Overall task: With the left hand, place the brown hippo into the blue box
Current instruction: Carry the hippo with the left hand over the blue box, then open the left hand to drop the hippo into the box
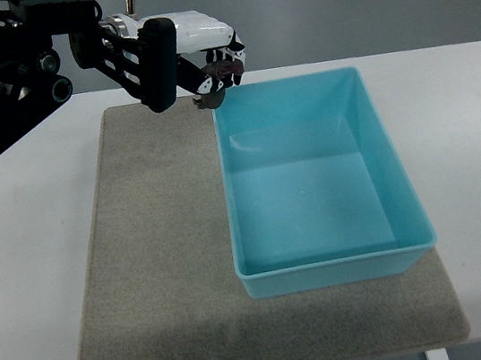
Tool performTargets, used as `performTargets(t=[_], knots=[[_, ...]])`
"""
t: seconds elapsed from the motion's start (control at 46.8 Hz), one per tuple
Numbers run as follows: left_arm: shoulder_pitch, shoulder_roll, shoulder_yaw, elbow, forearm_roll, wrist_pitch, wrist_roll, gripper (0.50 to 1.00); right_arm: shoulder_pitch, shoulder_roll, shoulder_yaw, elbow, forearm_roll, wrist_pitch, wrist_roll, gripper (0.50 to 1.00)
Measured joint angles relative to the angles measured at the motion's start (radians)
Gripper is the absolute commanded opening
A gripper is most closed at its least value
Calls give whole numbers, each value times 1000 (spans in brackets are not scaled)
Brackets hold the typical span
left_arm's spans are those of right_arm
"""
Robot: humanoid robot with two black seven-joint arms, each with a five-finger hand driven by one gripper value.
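A grey mat (159, 273) covers the white table (18, 267).

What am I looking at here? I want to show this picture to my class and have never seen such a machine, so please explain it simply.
This is one picture, taken by a camera that looks steeply down from the robot's own side of a white table. The black jointed shape at the upper left is the robot's left arm; it ends in the left hand, a white and black hand with fingers. On the table lies a grey mat, and on the mat stands an empty blue box with its open top facing up. The hand hangs at the box's far left corner, its fingers curled around a small dark object. It may be the brown hippo toy, but it is too small here to say for sure. The right arm does not show.
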Motion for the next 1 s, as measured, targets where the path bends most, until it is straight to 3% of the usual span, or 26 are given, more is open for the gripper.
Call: performTargets(t=[0.898, 0.962, 1.005], knots=[[80, -100, 2, -24, -7, -2, 5, 500, 0, 0, 0, 0, 0, 0, 0, 936], [85, -100, 2, -24, -8, -1, 4, 535, 0, 0, 0, 0, 0, 0, 0, 936], [87, -100, 2, -24, -8, 0, 3, 589, 0, 0, 0, 0, 0, 0, 0, 936]])
